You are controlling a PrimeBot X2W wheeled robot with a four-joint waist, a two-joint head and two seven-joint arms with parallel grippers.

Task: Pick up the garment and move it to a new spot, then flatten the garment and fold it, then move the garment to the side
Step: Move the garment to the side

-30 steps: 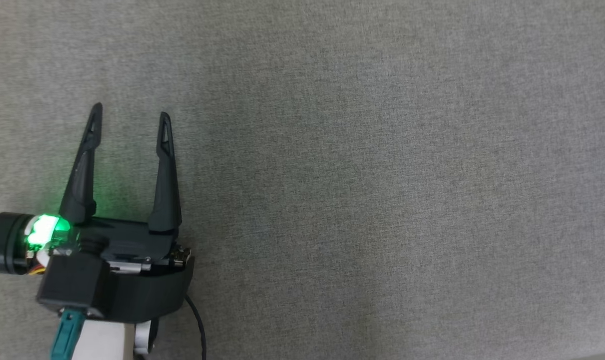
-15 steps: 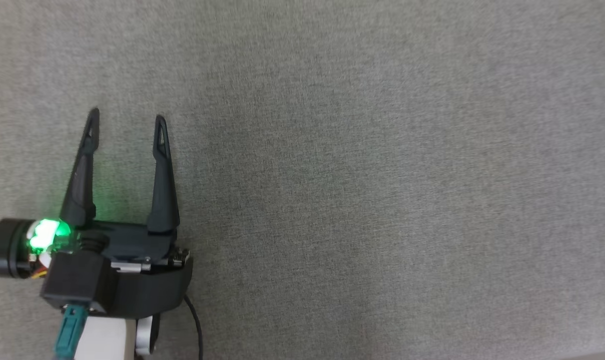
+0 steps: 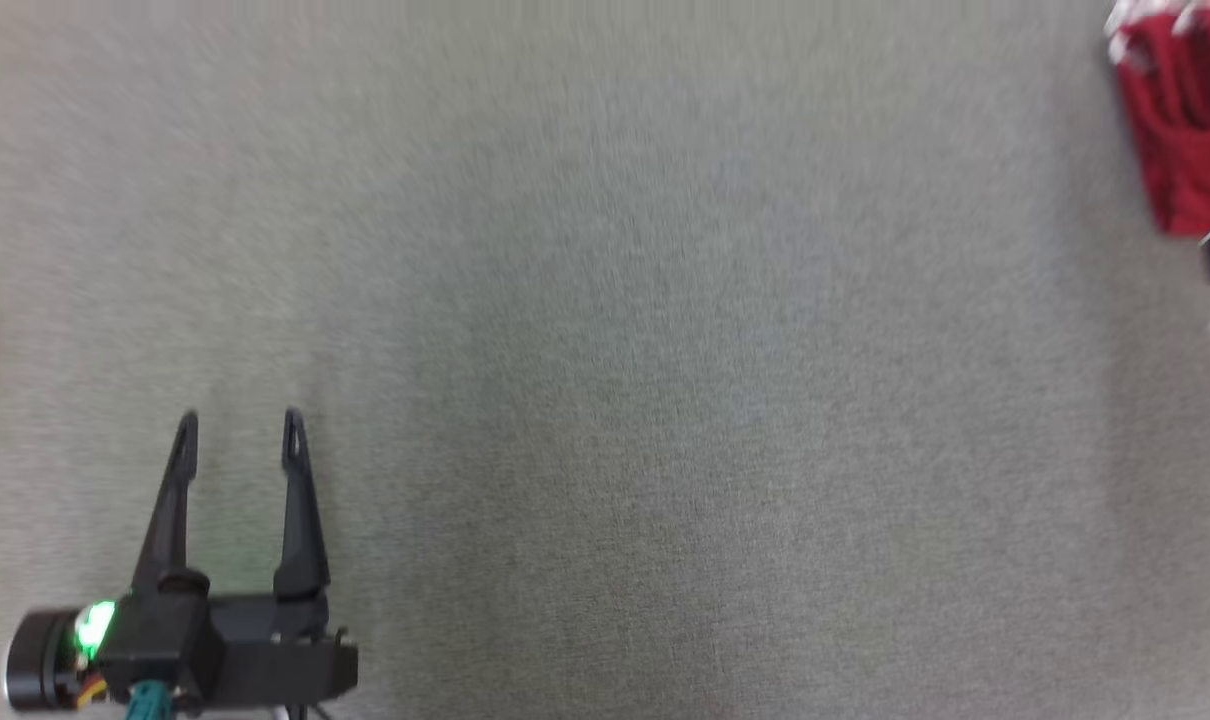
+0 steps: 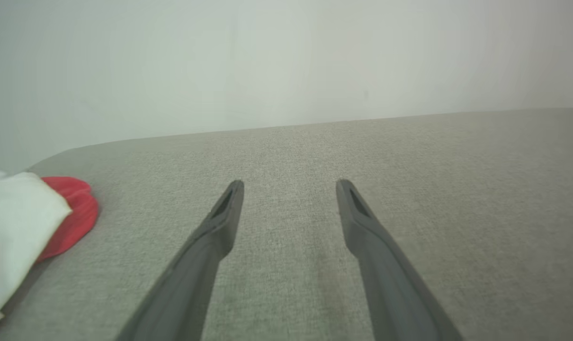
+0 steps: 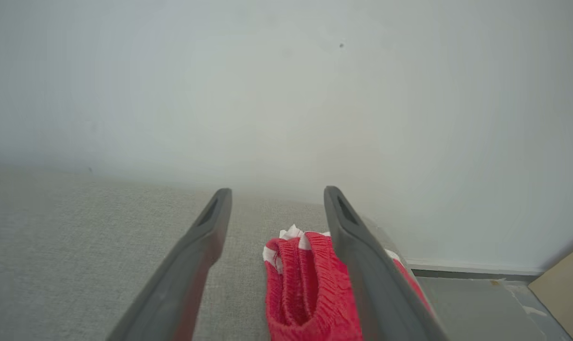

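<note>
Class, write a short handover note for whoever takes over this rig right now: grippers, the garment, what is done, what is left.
Left gripper: open, empty, over the grey surface.
Right gripper: open by the red garment, not gripping it.
Garment: bunched near the surface's right edge; a white and red cloth lies at the left.
Done: garment seems set aside.
Left: check the fold, withdraw the right arm.

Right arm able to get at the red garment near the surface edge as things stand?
Probably yes. In the right wrist view the right gripper stands open over the red garment, which lies directly below and ahead of it on the grey surface, with nothing in between.
</note>
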